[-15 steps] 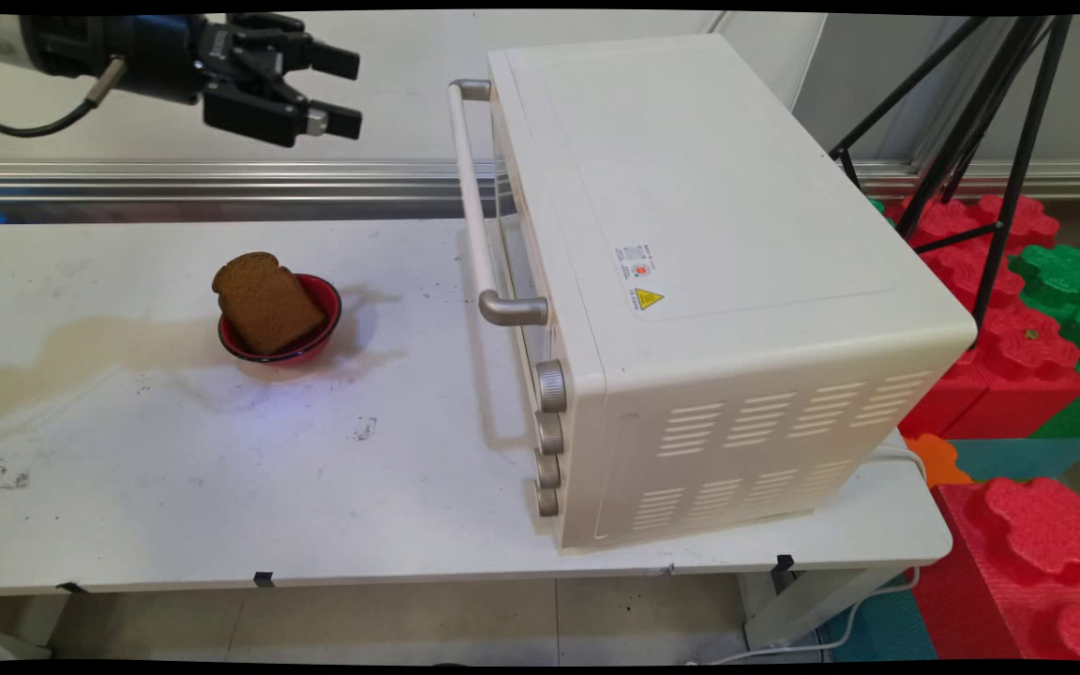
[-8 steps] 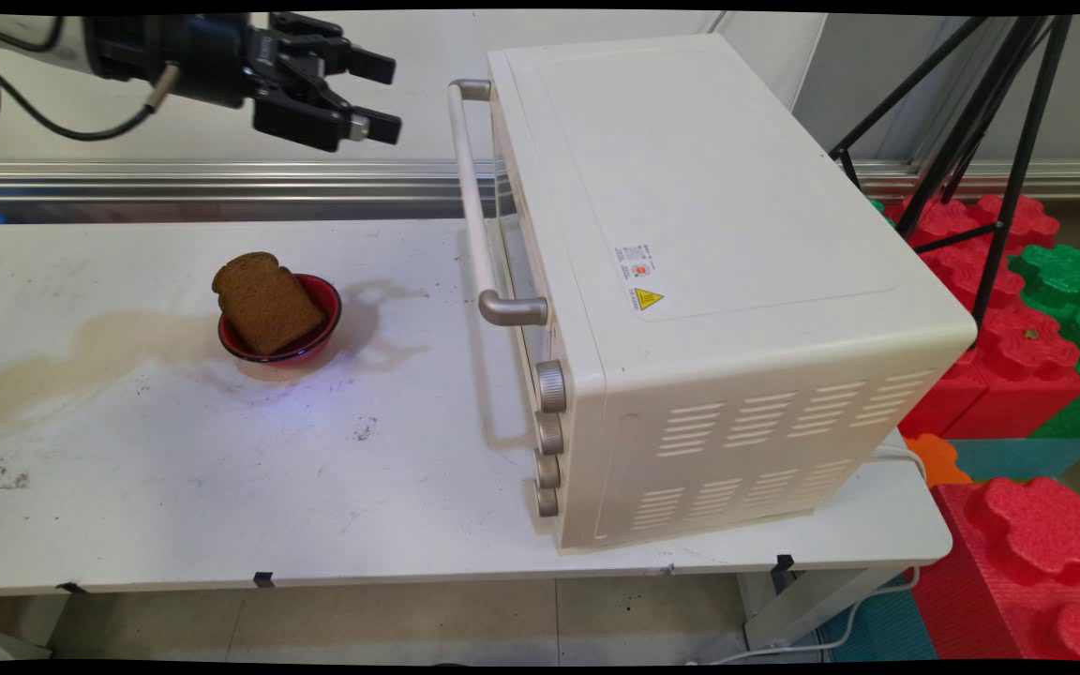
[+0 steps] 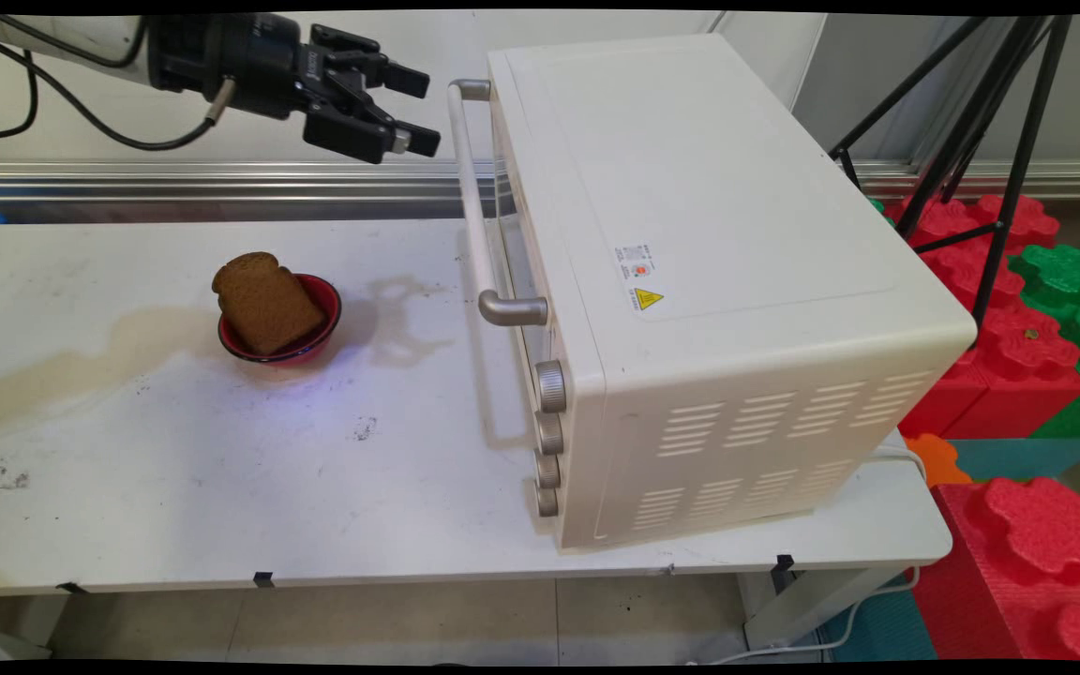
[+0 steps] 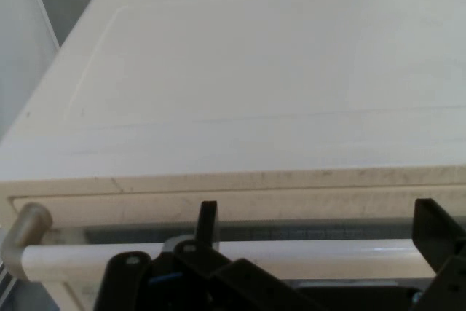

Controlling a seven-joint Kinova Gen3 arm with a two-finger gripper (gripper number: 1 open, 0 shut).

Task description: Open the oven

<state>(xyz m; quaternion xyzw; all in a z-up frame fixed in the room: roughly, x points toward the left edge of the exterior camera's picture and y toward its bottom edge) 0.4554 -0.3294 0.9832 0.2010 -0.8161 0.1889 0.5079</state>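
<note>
A white table [image 3: 174, 469] carries, toward its left, a red bowl [image 3: 320, 328] with a brown slice of bread [image 3: 263, 300] leaning in it; both stand well below and to the left of the claw, and nothing lies between them and it. A pale brown shadow [image 3: 62, 361] spreads over the table left of the bowl.

High over the table's far side, the claw [image 3: 418, 111] comes in level from the upper left, a black cable [image 3: 81, 117] hanging behind it. Its two fingers [image 3: 406, 79] stand apart and hold nothing. Their tips are just left of the far end of the oven's handle [image 3: 470, 187], near it but apart from it. In the hand view the handle [image 4: 109, 258] runs across the claw [image 4: 320, 223], with one finger [image 4: 207, 223] in front of it and the other at the right edge.

The cream oven [image 3: 690, 281] fills the right half of the table, door shut and facing left, four knobs [image 3: 549, 436] in a column at its near front corner. A yellow warning sticker [image 3: 648, 299] sits on its top.

Right of the table stand a black tripod [image 3: 990, 141] and red and green foam blocks [image 3: 1018, 356].
</note>
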